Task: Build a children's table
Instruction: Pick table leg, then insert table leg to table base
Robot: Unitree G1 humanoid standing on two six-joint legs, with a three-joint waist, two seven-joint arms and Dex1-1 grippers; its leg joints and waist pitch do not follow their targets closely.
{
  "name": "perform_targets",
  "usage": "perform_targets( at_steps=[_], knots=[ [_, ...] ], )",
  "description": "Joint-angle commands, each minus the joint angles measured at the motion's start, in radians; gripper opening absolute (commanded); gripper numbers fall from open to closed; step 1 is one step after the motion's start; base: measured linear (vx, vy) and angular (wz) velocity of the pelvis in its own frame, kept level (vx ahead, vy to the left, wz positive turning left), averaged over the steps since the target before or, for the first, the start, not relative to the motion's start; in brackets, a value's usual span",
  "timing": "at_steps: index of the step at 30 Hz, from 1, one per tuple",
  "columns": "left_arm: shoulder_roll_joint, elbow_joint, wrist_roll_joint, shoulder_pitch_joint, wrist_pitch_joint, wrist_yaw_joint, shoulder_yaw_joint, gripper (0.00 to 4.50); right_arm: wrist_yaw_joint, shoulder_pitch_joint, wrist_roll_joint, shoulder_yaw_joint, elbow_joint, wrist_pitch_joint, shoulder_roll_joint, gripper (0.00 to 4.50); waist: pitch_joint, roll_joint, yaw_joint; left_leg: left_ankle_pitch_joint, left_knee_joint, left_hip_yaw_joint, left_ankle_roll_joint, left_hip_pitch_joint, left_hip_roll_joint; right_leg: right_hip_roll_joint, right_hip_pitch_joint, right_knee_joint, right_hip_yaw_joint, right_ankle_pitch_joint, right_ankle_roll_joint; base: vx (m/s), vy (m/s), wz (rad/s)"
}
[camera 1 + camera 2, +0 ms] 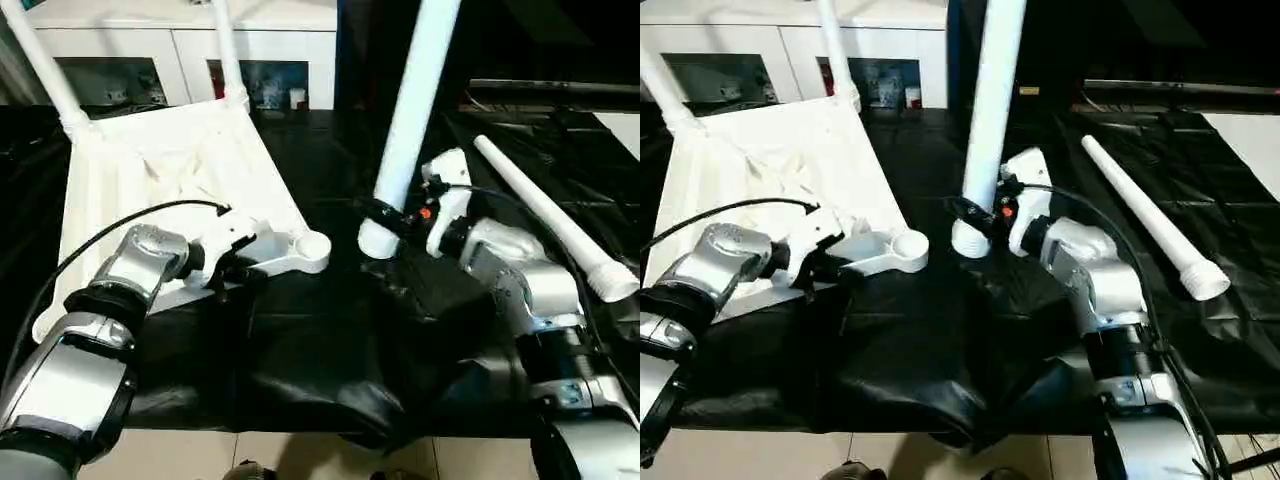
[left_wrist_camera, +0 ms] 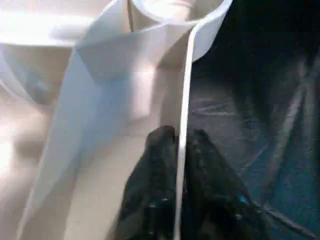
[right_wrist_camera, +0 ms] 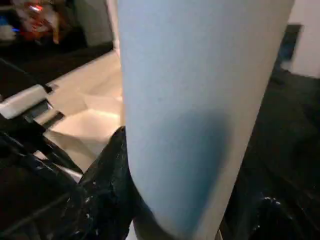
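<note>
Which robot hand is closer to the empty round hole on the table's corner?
Left. The left gripper pinches the tabletop's rim right beside the hole. The right gripper holds the upright leg further away.

A big black plastic sheet (image 1: 330, 330) covers the work place, all wrinkled and shiny. At the back stands a white cabinet (image 1: 180, 45) with glass doors; small things sit inside, maybe toys. A strip of pale floor (image 1: 300, 455) shows along the near edge.

Dim scene, glare on white plastic, wrist views blurred
</note>
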Motion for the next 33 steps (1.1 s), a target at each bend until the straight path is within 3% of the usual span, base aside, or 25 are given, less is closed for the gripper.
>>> perform_targets(
  at_steps=[1,4,6,9,10,11,13,14,16,22,23,26,28,33],
  knots=[
    [-0.012,-0.054,-0.021,0.035,-0.033,-0.051,0.0,0.16,0.036,-0.01,0.03,0.005,-0.028,0.011,0.0,1.86,-0.09,-0.004,0.006,-0.146,-0.07,-0.012,0.028,0.021,0.046,-0.075,0.064,-0.055,0.047,-0.104,-0.279,0.0,0.0,0.0],
    [-0.045,-0.147,-0.03,0.116,-0.027,-0.072,-0.029,0.04,0.034,0.002,0.033,0.018,-0.036,0.015,0.019,1.86,-0.09,-0.011,0.008,-0.119,-0.071,-0.011,0.041,0.018,0.05,-0.078,0.064,-0.049,0.047,-0.079,-0.288,0.0,0.0,0.0],
    [-0.064,-0.195,-0.029,0.162,-0.02,-0.068,-0.049,0.01,0.027,0.009,0.023,0.031,-0.035,0.007,0.033,1.86,-0.089,-0.011,0.009,-0.124,-0.071,-0.008,0.043,0.023,0.05,-0.075,0.058,-0.052,0.047,-0.101,-0.28,0.0,0.0,0.0],
    [-0.096,-0.233,-0.025,0.201,-0.011,-0.036,-0.057,0.0,0.021,0.014,0.022,0.041,-0.031,0.015,0.057,1.86,-0.081,-0.02,0.018,-0.185,-0.075,-0.005,0.027,0.03,0.047,-0.075,0.05,-0.07,0.049,-0.249,-0.236,0.0,0.0,0.0],
    [-0.105,-0.234,-0.018,0.207,-0.013,-0.027,-0.057,0.0,0.028,0.015,0.016,0.051,-0.027,0.015,0.06,1.86,-0.078,-0.015,0.024,-0.209,-0.077,-0.007,0.013,0.035,0.049,-0.078,0.046,-0.074,0.05,-0.306,-0.219,0.0,0.0,0.0],
    [-0.114,-0.227,-0.006,0.21,-0.021,-0.01,-0.059,0.0,0.041,0.019,-0.004,0.079,-0.018,0.012,0.059,1.86,-0.075,-0.023,0.026,-0.23,-0.08,-0.007,0.003,0.036,0.049,-0.077,0.045,-0.078,0.049,-0.352,-0.201,0.0,0.0,0.0],
    [-0.115,-0.224,0.002,0.21,-0.029,-0.001,-0.062,0.0,0.045,0.021,-0.018,0.094,-0.01,0.008,0.058,1.86,-0.067,-0.021,0.022,-0.295,-0.087,-0.01,-0.016,0.042,0.048,-0.078,0.041,-0.088,0.048,-0.453,-0.165,0.0,0.0,0.0],
    [-0.114,-0.233,0.012,0.214,-0.031,0.004,-0.06,0.0,0.05,0.022,-0.035,0.109,0.004,0.0,0.057,1.86,-0.067,-0.026,0.02,-0.309,-0.089,-0.011,-0.02,0.044,0.048,-0.078,0.04,-0.091,0.047,-0.477,-0.154,0.0,0.0,0.0],
    [-0.111,-0.258,0.012,0.225,-0.018,0.003,-0.057,0.0,0.046,0.021,-0.043,0.112,0.02,-0.006,0.06,1.86,-0.069,-0.027,0.016,-0.332,-0.091,-0.015,-0.028,0.048,0.047,-0.084,0.038,-0.096,0.049,-0.52,-0.131,0.0,0.0,0.0],
    [-0.097,-0.33,-0.007,0.245,-0.004,0.021,-0.024,0.0,0.0,0.005,-0.073,0.117,0.086,-0.013,0.068,1.86,-0.077,-0.031,0.016,-0.269,-0.092,-0.011,-0.014,0.04,0.047,-0.084,0.042,-0.083,0.053,-0.389,-0.164,0.0,0.0,0.0],
    [-0.099,-0.336,-0.014,0.247,-0.002,0.018,-0.019,0.0,-0.004,0.003,-0.074,0.113,0.099,-0.021,0.067,1.86,-0.08,-0.032,0.018,-0.231,-0.089,-0.008,-0.004,0.036,0.045,-0.083,0.046,-0.079,0.053,-0.343,-0.173,0.0,0.0,0.0],
    [-0.1,-0.351,-0.016,0.254,-0.002,0.007,-0.012,0.0,-0.006,0.0,-0.07,0.098,0.131,-0.037,0.071,1.86,-0.082,-0.032,0.021,-0.205,-0.087,-0.006,0.007,0.033,0.044,-0.083,0.049,-0.076,0.053,-0.316,-0.179,0.0,0.0,0.0],
    [-0.103,-0.357,-0.019,0.255,-0.001,0.002,-0.009,0.0,-0.001,-0.003,-0.067,0.092,0.155,-0.049,0.078,1.86,-0.082,-0.026,0.021,-0.204,-0.087,-0.006,0.01,0.034,0.045,-0.082,0.048,-0.075,0.052,-0.309,-0.186,0.0,0.0,0.0],
    [-0.105,-0.366,-0.013,0.254,0.005,0.003,-0.011,0.0,-0.006,-0.013,-0.066,0.073,0.214,-0.079,0.099,1.86,-0.079,-0.024,0.018,-0.238,-0.09,-0.007,0.002,0.034,0.045,-0.08,0.048,-0.077,0.051,-0.328,-0.189,0.0,0.0,0.0]
  ],
)
